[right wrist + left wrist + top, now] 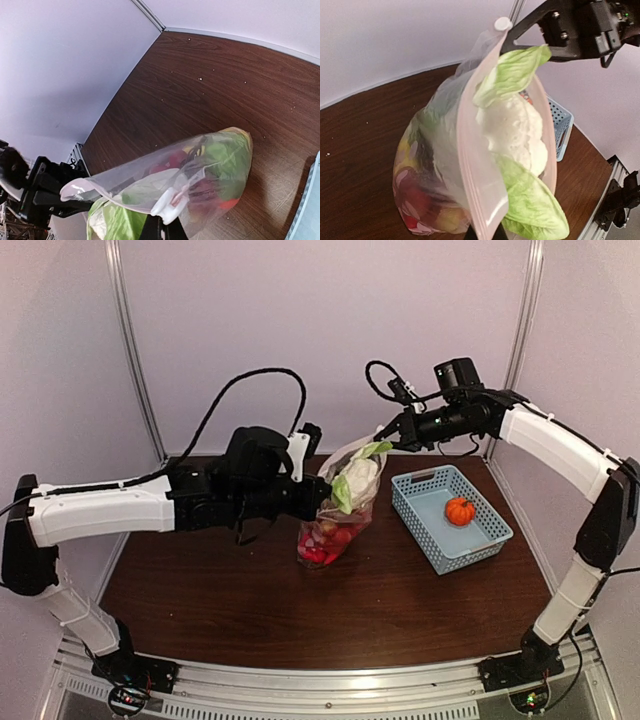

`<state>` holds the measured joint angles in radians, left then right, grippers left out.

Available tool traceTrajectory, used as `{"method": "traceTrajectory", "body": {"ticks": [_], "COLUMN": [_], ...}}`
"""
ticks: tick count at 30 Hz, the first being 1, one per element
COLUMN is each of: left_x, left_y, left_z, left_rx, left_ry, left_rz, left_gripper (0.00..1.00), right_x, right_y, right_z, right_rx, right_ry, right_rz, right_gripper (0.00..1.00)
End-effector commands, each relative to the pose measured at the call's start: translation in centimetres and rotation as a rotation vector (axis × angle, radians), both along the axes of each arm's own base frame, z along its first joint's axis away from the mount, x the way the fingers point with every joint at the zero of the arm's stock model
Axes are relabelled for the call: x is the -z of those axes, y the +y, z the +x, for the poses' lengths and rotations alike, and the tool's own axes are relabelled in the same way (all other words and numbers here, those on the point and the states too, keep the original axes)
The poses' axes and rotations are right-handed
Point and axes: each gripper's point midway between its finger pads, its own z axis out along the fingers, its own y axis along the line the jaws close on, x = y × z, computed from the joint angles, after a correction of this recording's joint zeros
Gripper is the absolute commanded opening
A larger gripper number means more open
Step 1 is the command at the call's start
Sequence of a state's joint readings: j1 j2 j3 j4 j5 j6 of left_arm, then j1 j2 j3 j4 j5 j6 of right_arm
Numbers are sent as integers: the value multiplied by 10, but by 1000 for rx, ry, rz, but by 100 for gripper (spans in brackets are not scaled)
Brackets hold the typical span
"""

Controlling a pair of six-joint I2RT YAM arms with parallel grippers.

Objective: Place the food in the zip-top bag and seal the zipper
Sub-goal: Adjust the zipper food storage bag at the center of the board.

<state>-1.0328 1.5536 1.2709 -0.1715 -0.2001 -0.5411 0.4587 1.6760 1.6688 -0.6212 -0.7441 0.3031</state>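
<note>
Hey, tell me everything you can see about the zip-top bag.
The zip-top bag is clear, floppy plastic with a pinkish zipper strip and a white slider. It stands on the brown table, mouth open, red and green food inside, a pale cabbage and leaf poking out. The left gripper and right gripper pinch opposite mouth ends.

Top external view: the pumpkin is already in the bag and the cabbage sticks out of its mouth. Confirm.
Wrong on the pumpkin: the top external view shows it in the blue basket, not the bag. The cabbage does stick out of its mouth.
</note>
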Motion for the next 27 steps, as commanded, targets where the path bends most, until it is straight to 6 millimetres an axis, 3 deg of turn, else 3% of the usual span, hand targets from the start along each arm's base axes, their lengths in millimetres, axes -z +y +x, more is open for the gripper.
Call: {"method": "traceTrajectory", "body": {"ticks": [1, 2, 3, 4, 5, 6, 7, 8, 10, 11, 13, 15, 19, 23, 27], "left_x": [-98, -124, -136, -133, -119, -109, -113, -103, -52, -34, -39, -47, -42, -34, -59], "left_y": [21, 20, 18, 23, 25, 15, 2, -9, 5, 8, -16, -18, 6, 12, 24], "left_z": [15, 0, -11, -11, 0, 3, -3, -8, 23, 33, 16, 11, 29, 37, 40], "left_rx": [-96, -34, -18, -51, -85, -31, 47, 71, -91, -89, 73, 38, -87, -79, -81], "left_ry": [-177, -275, -335, -352, -297, -231, -221, -229, -156, -70, -13, -82, -82, -48, -92], "left_rz": [-183, -222, -271, -284, -282, -265, -250, -182, -42, -44, -124, -94, -34, 13, -17], "left_gripper": [0, 0, 0, 0, 0, 0, 0, 0, 0, 0, 1, 32, 56, 64, 63], "right_x": [-20, -31, -32, -24, -18, -22, -31, -36, -26, -16, -8, -10, -19, -28, -35], "right_y": [-1, -8, -16, -20, -18, -11, -7, -7, -14, -12, -1, 3, 11, 23, 29], "right_z": [11, 16, 24, 29, 31, 27, 22, 19, 28, 30, 25, 22, 17, 6, -4], "right_rx": [2, 35, 77, 84, 61, 24, 11, 22, 67, 42, -38, -47, -74, -136, -161], "right_ry": [-81, -150, -205, -203, -165, -132, -128, -147, -180, -148, -88, -109, -120, -127, -149], "right_rz": [-38, -77, -140, -191, -194, -126, -58, -36, -97, -113, -72, -47, -9, 25, 19], "right_gripper": [0, 0, 0, 0, 0, 0, 0, 0, 0, 0, 0, 0, 0, 0, 0]}}
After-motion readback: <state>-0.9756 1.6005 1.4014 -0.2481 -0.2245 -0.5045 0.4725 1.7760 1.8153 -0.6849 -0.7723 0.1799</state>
